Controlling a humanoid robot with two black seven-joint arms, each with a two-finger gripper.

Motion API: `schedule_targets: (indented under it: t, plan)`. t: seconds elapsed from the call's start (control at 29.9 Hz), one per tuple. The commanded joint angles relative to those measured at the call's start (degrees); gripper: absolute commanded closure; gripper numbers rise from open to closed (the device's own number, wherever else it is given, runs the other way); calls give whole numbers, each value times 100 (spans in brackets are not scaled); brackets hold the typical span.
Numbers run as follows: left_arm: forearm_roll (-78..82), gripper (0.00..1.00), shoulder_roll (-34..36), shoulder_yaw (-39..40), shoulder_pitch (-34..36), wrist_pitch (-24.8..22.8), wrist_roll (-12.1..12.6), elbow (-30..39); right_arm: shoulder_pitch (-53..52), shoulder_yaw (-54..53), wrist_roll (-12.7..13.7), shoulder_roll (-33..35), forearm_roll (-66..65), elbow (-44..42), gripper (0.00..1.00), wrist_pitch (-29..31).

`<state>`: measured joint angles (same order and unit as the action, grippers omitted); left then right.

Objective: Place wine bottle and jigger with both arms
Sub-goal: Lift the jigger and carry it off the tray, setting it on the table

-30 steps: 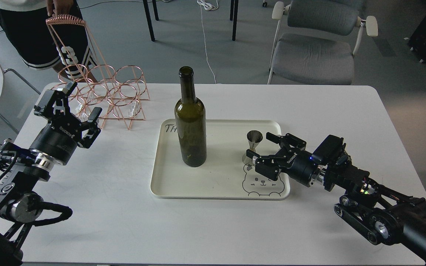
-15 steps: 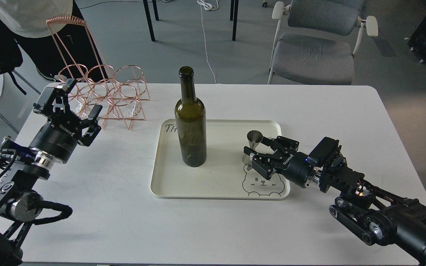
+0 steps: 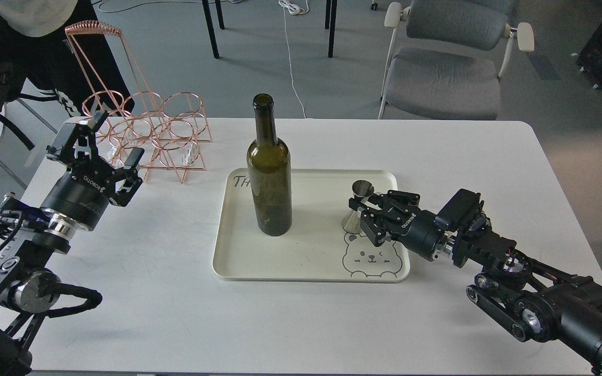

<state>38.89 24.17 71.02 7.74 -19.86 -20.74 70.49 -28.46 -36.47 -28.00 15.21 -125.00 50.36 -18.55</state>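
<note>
1. Closing on the jigger [image 3: 358, 207], the right gripper [image 3: 371, 213] sits at centre-right of the frame, fingers around its waist; a firm grasp I cannot confirm.
2. Upright on the tray [image 3: 228, 235], the wine bottle [image 3: 269, 177] waits untouched at centre.
3. At left, the left gripper [image 3: 103, 151] is spread, holding nothing; reaching for the bottle seems next.

left black two-finger gripper [image 3: 103, 152]: raised, fingers spread, empty | right black two-finger gripper [image 3: 368, 214]: low, reaching left, fingers closing in

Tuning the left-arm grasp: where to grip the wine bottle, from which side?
Grip the wine bottle around its wide straight body, probably from its left: it stands upright on the tray, and the open left gripper is on that side; the jigger stands to its right.
</note>
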Motion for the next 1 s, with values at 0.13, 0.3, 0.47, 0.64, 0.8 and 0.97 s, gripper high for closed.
schedule_targets:
  t: [0.13, 0.3, 0.47, 0.64, 0.8, 0.97]
  plan:
    - [-4, 2, 0, 0, 0, 0, 0, 0, -1, 8, 0, 9, 0, 114, 70, -8]
    - [-4, 2, -9, 9, 8, 0, 0, 0, -1, -27, 0, 254, 0, 500, 70, -8]
    - [-4, 2, -9, 0, 44, 0, -9, 0, 34, -255, 0, 676, 0, 887, 69, -8]
    - [-4, 2, -9, 0, 52, 0, -9, 0, 183, -668, 0, 1273, 0, 1204, 69, -34]
    - [-4, 2, -9, 0, 52, 0, -9, 0, 551, -1037, 0, 1792, 0, 1213, 69, -333]
    - [-4, 2, -9, -9, 96, -9, -9, 0, 921, -1161, 0, 2118, 230, 1117, 69, -614]
